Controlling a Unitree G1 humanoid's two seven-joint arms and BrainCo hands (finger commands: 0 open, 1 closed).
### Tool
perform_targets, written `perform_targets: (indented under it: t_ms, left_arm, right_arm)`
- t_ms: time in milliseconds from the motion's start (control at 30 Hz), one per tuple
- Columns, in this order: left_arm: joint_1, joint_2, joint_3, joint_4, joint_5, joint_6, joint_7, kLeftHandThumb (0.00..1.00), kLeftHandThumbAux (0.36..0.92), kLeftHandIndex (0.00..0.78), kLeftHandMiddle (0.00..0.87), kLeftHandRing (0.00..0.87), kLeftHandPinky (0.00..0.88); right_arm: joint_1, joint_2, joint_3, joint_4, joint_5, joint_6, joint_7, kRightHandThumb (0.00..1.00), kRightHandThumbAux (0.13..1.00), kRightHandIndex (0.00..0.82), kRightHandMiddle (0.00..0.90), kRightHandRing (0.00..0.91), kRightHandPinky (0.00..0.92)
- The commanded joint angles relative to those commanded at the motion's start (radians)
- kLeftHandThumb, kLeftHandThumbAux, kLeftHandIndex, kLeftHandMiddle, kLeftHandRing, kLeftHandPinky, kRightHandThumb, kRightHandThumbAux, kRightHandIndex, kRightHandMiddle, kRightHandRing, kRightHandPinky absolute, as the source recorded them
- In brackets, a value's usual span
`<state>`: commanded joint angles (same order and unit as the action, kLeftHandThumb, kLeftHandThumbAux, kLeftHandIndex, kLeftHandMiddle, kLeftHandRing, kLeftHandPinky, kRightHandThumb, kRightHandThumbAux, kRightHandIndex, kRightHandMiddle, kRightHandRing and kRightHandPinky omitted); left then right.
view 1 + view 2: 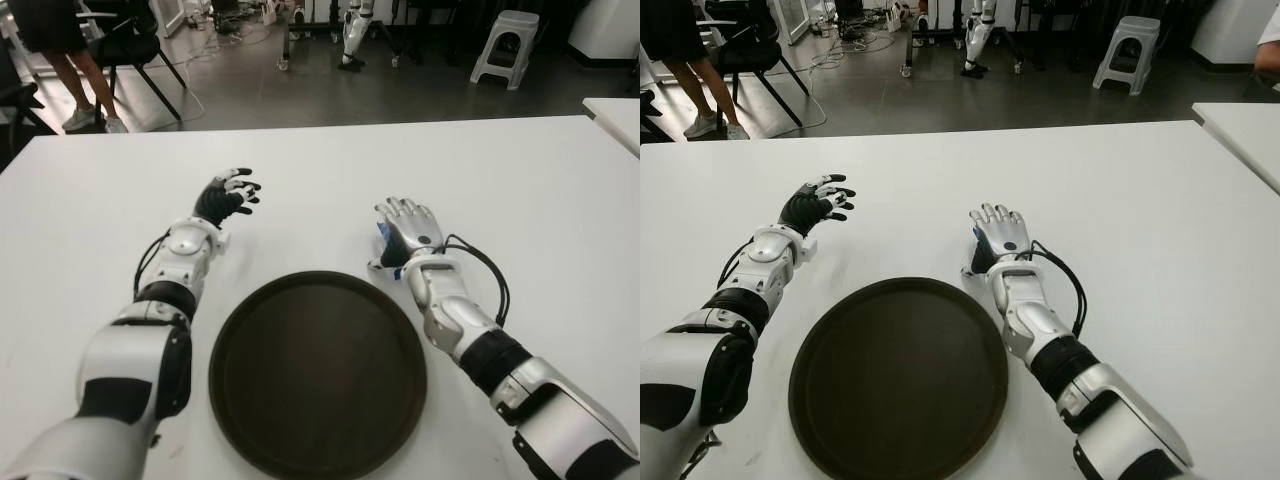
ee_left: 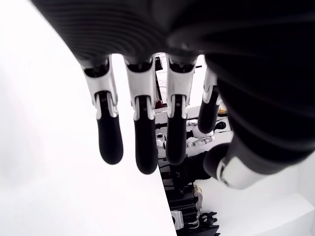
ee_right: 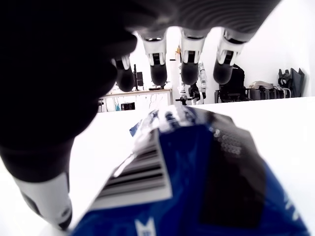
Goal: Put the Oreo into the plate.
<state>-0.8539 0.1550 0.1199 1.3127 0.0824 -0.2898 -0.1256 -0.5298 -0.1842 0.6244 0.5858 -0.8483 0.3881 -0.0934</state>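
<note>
R hand [image 1: 408,225] sits over the Oreo pack [image 3: 197,172], palm down, just beyond the far-right rim of the plate [image 1: 318,375]. Wrist cam: blue wrapper w/ barcode lies right under the palm, fingers [image 3: 189,69] extended past it, thumb off to one side. Not closed on it yet; hand spread, hovering or lightly covering, can't tell if touching. In the eye views only a sliver of blue shows at the thumb side of the hand.

Pack lies flat on the white table [image 1: 500,180], so top-down cover makes sense: fingers need to curl round the wrapper's edges.

L hand [image 1: 228,195] idle, out on the table left of the plate & farther away, fingers splayed, holds nothing. Kept clear of the plate, prob. so the R arm has room.

Plate dark, round, nothing in it, directly in front of robot. Short carry from pack to plate.

Judgement: grasp stage, task barely begun. Risk: slick wrapper slipping as fingers close.
</note>
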Motion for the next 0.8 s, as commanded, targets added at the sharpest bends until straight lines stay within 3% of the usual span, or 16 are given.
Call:
perform_targets:
  t_ms: [567,800]
  left_arm:
    - [-0.001,0.003,-0.003,0.0,0.002,0.004,-0.001,0.099,0.693,0.208,0.334,0.36,0.405]
    - [0.0,0.004,0.001,-0.001,-0.002,0.004,-0.002,0.136,0.681,0.213,0.341,0.366,0.415]
  right_arm:
    - [0.006,0.001,-0.01,-0.007,-0.001,-0.002,-0.006,0.0,0.742,0.0,0.0,0.0,0.0]
    - [0.025,0.003,-0.014,-0.048,-0.006,0.032,0.013,0.0,0.741,0.0,0.0,0.0,0.0]
